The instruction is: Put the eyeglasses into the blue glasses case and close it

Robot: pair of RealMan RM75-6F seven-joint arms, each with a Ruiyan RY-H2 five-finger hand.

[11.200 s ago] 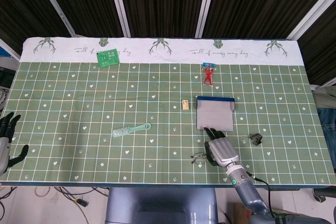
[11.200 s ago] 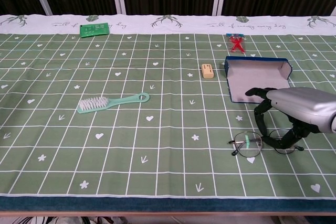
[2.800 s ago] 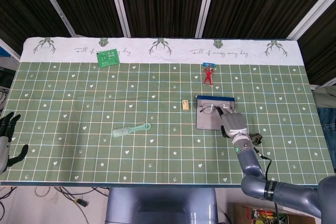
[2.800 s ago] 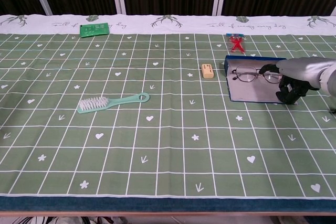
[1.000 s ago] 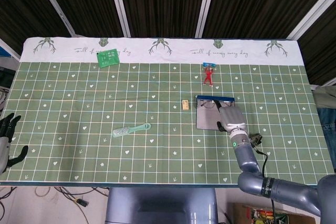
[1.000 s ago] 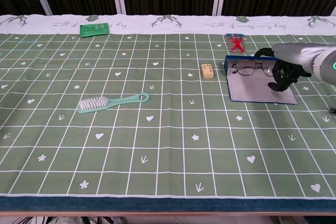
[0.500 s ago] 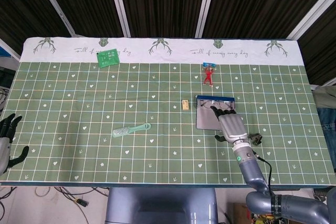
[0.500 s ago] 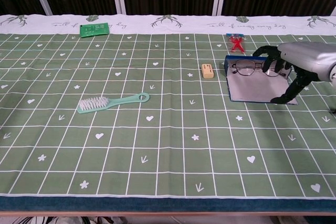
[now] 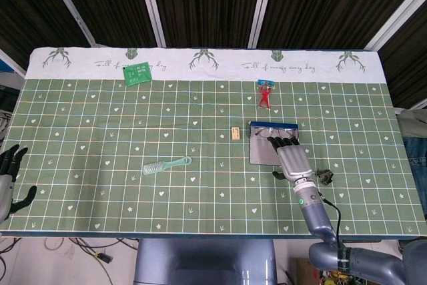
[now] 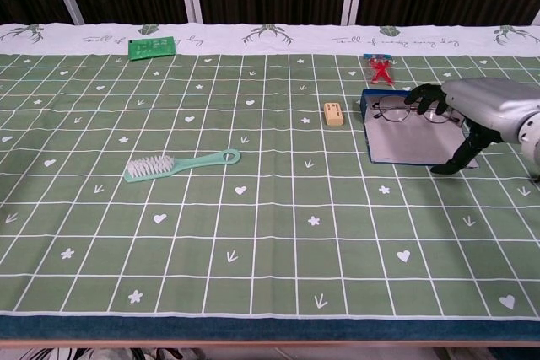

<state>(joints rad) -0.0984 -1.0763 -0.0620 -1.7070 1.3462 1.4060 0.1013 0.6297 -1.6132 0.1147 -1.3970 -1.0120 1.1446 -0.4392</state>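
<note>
The blue glasses case [image 9: 259, 153] [image 10: 395, 146] lies open, its grey lid flat on the cloth. The eyeglasses [image 10: 396, 110] [image 9: 263, 133] rest along its far blue edge. My right hand [image 9: 291, 158] [image 10: 472, 107] hovers over the right part of the case, fingers spread and holding nothing. Its fingertips reach the right lens and its thumb points down at the lid's near right corner. My left hand [image 9: 9, 177] sits at the table's far left edge, fingers apart and empty.
A tan block [image 9: 235, 133] [image 10: 334, 114] lies just left of the case. A red figure [image 9: 265, 95] [image 10: 381, 67] is behind it. A small dark clip [image 9: 325, 177] sits right of my hand. A green brush [image 10: 181, 163] and a green card [image 10: 152, 46] lie further left.
My right hand has let go of the eyeglasses, which now lie in the case. Its curled fingers have spread apart, and over the last second the hand drew slightly toward the near edge.
</note>
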